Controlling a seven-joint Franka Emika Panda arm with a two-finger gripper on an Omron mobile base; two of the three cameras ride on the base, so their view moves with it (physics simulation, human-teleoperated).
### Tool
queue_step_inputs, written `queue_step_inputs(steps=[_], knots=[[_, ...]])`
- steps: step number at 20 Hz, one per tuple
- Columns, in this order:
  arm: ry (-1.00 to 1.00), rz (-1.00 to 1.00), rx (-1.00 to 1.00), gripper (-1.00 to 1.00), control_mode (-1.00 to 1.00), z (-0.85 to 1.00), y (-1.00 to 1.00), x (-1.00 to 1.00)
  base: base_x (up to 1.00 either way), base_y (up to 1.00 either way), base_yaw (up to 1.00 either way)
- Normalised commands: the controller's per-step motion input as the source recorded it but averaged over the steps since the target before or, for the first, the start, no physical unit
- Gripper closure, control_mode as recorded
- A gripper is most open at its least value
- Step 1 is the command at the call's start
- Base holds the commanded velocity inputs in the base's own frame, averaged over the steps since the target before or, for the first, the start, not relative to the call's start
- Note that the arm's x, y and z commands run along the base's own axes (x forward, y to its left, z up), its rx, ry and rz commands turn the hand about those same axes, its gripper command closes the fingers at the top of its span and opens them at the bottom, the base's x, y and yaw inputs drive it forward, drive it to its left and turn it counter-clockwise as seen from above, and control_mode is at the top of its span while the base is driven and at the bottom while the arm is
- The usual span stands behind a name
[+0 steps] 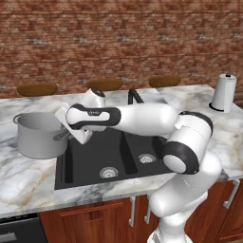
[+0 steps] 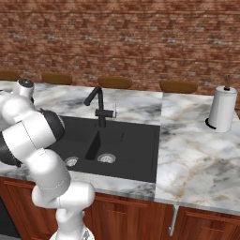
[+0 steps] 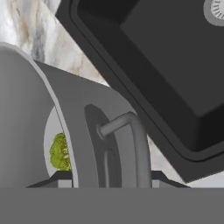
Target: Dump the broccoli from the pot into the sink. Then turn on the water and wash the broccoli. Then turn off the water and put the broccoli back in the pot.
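The grey metal pot (image 1: 37, 136) stands upright on the marble counter, left of the black two-basin sink (image 1: 111, 151). My gripper (image 1: 68, 135) is at the pot's right rim, beside the sink. In the hand view the pot's wall (image 3: 83, 127) and its loop handle (image 3: 131, 131) run between the two fingertips, one inside the pot and one outside; the gripper (image 3: 108, 179) is open around that wall. The yellow-green broccoli (image 3: 60, 152) lies inside the pot, partly hidden behind the rim. The sink's corner (image 3: 175, 65) is just past the handle.
A black faucet (image 1: 134, 96) (image 2: 97, 105) rises behind the sink. A paper towel roll (image 1: 223, 92) (image 2: 221, 108) stands at the counter's right. Each basin (image 2: 136, 140) has a silver drain (image 2: 106, 158). Brown round seats (image 1: 37, 88) line the counter's far edge.
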Motion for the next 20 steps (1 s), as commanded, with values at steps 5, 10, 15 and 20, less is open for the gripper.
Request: queue_step_inputs(steps=[5, 10, 15, 20], knots=[[0.0, -0.03, 0.16, 1.0, -1.0, 0.0, -0.2, 0.09, 0.0, 0.0, 0.0], [0.02, -0.18, 0.15, 1.0, -1.0, 0.09, -0.01, 0.09, 0.0, 0.0, 0.0], [0.12, -0.21, 0.09, 1.0, -1.0, 0.18, 0.0, 0.15, 0.0, 0.0, 0.0], [0.2, -0.21, 0.07, 1.0, -1.0, 0.31, 0.0, 0.12, 0.0, 0.0, 0.0]])
